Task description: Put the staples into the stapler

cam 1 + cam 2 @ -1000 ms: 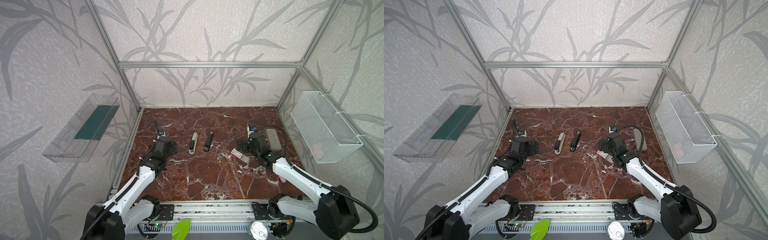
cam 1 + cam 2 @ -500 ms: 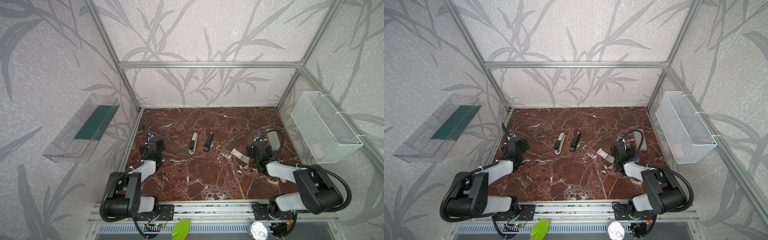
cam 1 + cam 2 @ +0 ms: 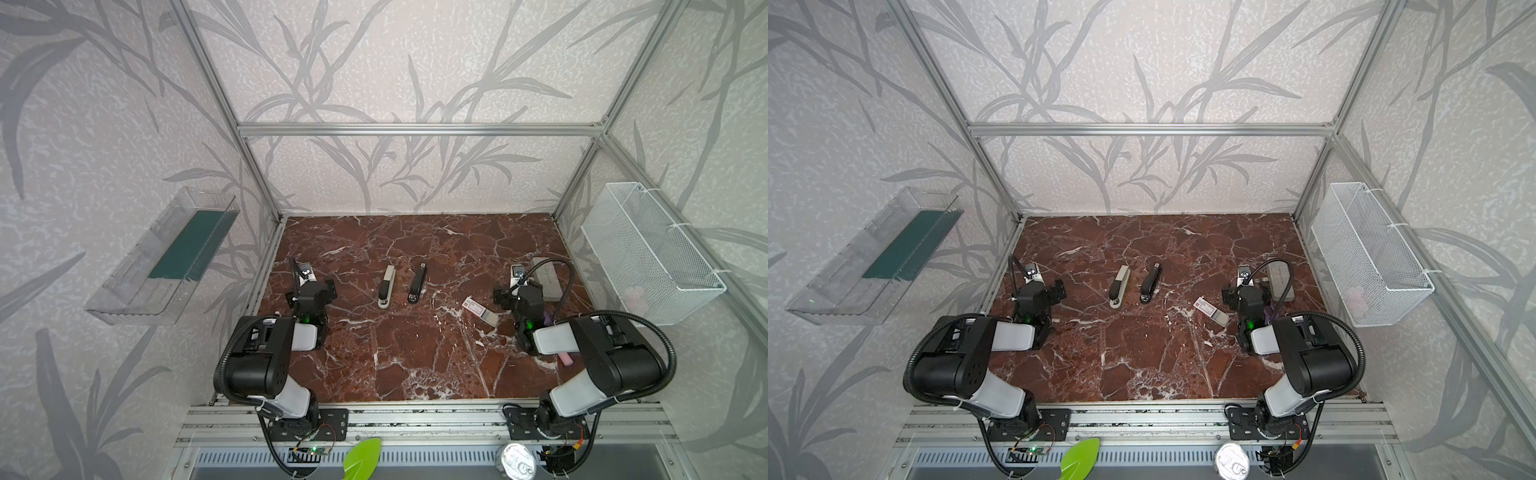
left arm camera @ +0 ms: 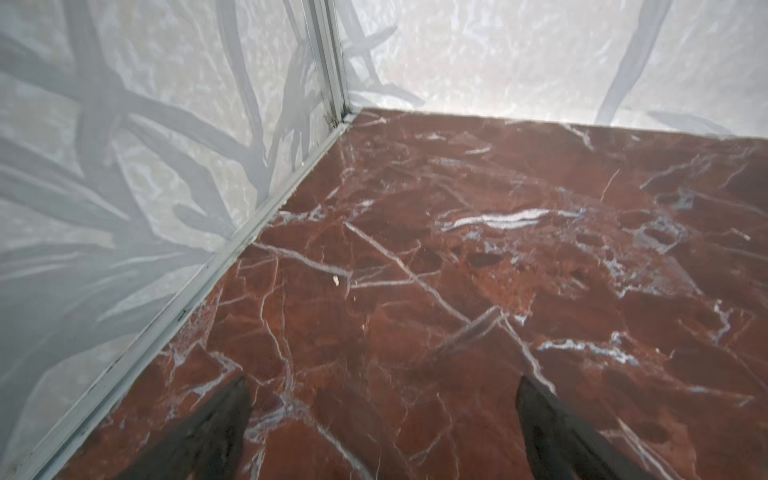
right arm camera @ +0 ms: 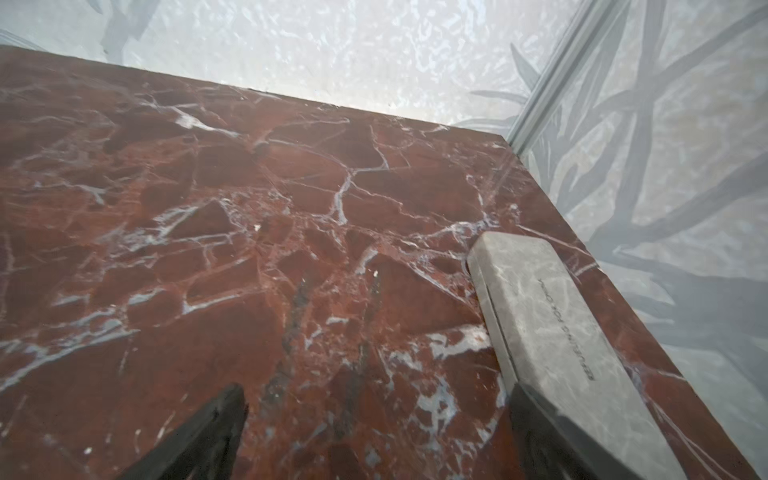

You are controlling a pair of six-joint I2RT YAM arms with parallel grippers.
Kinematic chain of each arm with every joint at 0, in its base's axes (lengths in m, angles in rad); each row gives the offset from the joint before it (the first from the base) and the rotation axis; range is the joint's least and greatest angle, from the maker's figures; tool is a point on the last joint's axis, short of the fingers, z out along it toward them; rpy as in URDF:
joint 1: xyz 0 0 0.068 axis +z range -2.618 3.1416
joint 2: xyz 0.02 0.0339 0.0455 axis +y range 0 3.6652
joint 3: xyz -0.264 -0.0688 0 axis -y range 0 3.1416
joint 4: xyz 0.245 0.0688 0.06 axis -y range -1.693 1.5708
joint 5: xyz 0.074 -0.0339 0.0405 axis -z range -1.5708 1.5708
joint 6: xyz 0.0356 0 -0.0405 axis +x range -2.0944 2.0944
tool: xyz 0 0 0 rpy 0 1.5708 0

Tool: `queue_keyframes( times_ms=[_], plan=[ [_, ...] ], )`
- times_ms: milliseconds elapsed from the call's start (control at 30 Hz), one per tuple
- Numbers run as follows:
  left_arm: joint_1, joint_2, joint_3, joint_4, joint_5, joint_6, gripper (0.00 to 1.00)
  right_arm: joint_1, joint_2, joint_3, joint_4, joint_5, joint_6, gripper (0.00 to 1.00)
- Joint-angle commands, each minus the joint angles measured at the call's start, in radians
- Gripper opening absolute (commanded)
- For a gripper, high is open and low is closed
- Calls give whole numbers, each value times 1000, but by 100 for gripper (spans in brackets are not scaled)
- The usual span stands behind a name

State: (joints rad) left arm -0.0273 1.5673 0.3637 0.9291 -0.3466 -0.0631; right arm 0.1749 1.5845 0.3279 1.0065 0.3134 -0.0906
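Arms have folded back toward 6 o'clock, left gripper point(image 4: 384, 380) and right gripper point(image 5: 376, 388) released, empty; loading seems idle; next, grasp staples point(image 3: 479, 311) at 4 o'clock of black stapler point(image 3: 417, 284).

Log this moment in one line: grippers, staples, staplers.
left gripper: open, empty | right gripper: open, empty | staples: on table, unheld | grey stapler, black stapler: side by side, centre

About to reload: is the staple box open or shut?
Partly open: the box lies flat with its grey inner tray sticking out one end.
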Motion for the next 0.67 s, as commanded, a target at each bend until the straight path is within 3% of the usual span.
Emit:
queue_keyframes(
  times_ms=[0,67,633],
  plan=[
    [-8,-3,4,32,-7,13,99,15,26,-2,114,-15,-15,99],
    [-9,19,-9,98,-11,29,99,23,20,-11,112,-40,-30,99],
    [7,8,7,46,28,13,99,22,26,-5,115,-40,-32,99]
  ],
)
